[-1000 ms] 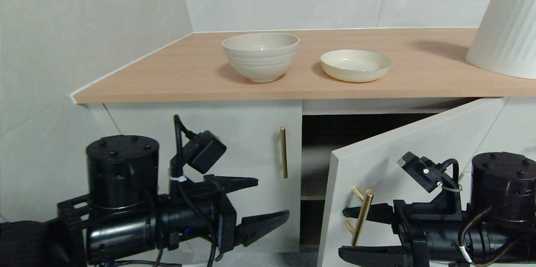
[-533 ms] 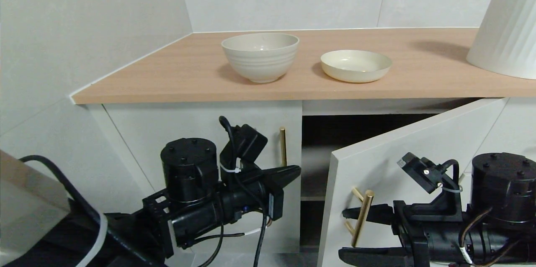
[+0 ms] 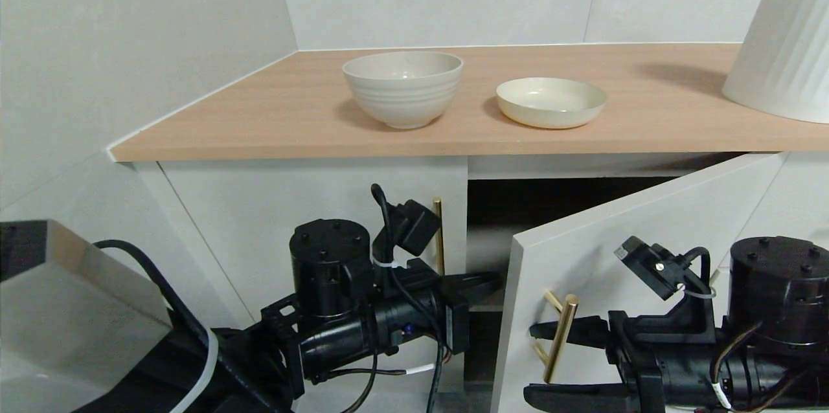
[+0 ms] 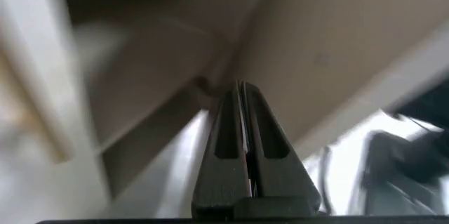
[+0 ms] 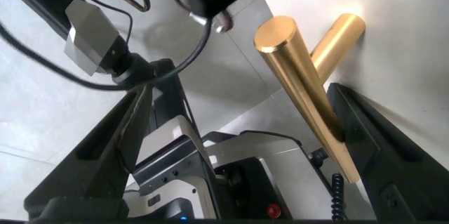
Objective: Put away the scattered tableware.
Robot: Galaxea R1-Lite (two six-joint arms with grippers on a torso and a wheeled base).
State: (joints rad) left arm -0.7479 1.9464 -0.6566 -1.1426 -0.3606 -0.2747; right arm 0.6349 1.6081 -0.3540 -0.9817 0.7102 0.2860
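1. The bowl [image 3: 403, 88] and the small shallow dish [image 3: 551, 101] both sit on the wooden counter [image 3: 272, 122]. They are near each other but not touching. Nothing has been put away yet.
2. The right cupboard door [image 3: 635, 219] is swung partly open. You can see the dark inside of the cupboard [image 3: 550, 199] behind it. So I think the opening part is partly done.
3. The right gripper [image 3: 530, 360] is down low. Its two fingers are spread wide, one on each side of the gold door handle [image 3: 560, 335]. It is around the handle but not squeezing it.
4. The left gripper [image 3: 492, 281] has its fingers pressed tight together, with nothing between them. Its tip pokes into the gap next to the edge of the closed left door [image 3: 311, 199].
5. What is left, I think: open the cupboard enough, let go of the handle, then lift the bowl and the dish down inside, one at a time.
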